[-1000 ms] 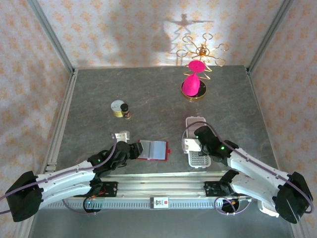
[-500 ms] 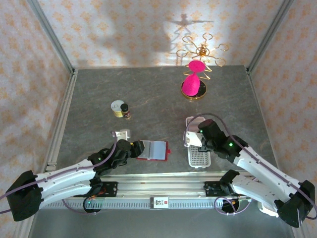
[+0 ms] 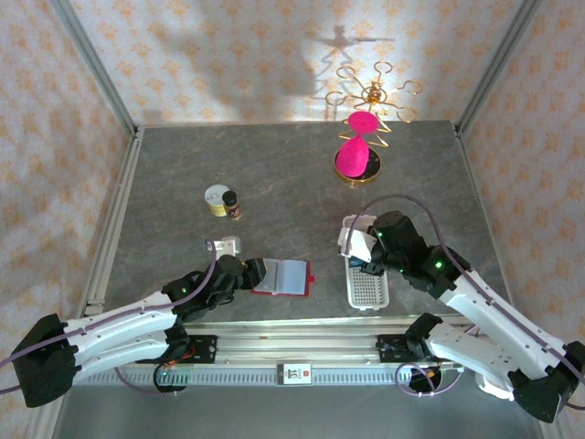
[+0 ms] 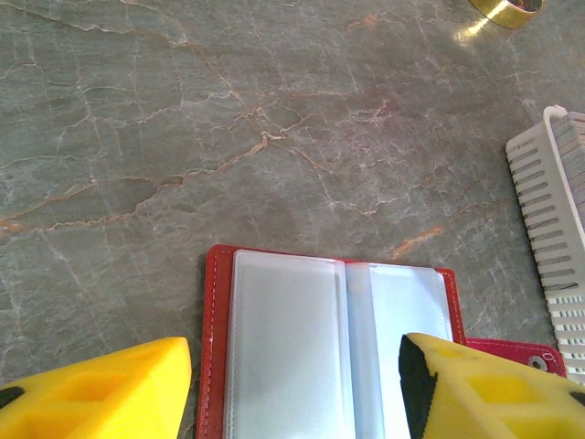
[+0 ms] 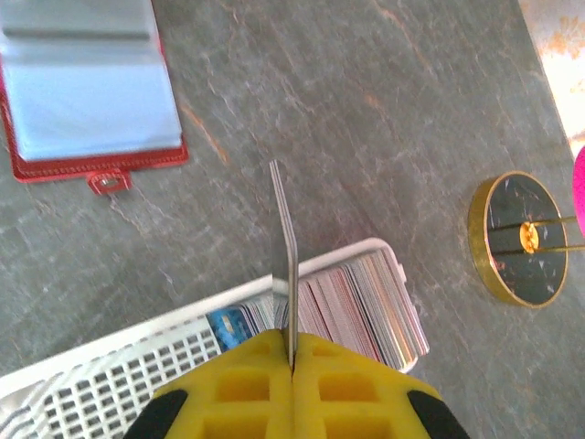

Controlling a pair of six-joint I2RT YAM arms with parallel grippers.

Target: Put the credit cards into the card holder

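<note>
Right wrist: right end effector (image 5: 291, 346) clamps a credit card (image 5: 285, 240), print illegible; left end effector (image 4: 295, 384) released.

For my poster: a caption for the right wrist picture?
Right gripper pinching one card above the white tray, red card holder open.

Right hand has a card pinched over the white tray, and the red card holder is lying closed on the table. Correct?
Not quite. The card holder lies open, clear sleeves facing up, as the left wrist view shows. The rest stands: the right hand is pinching a card over the white tray.
</note>
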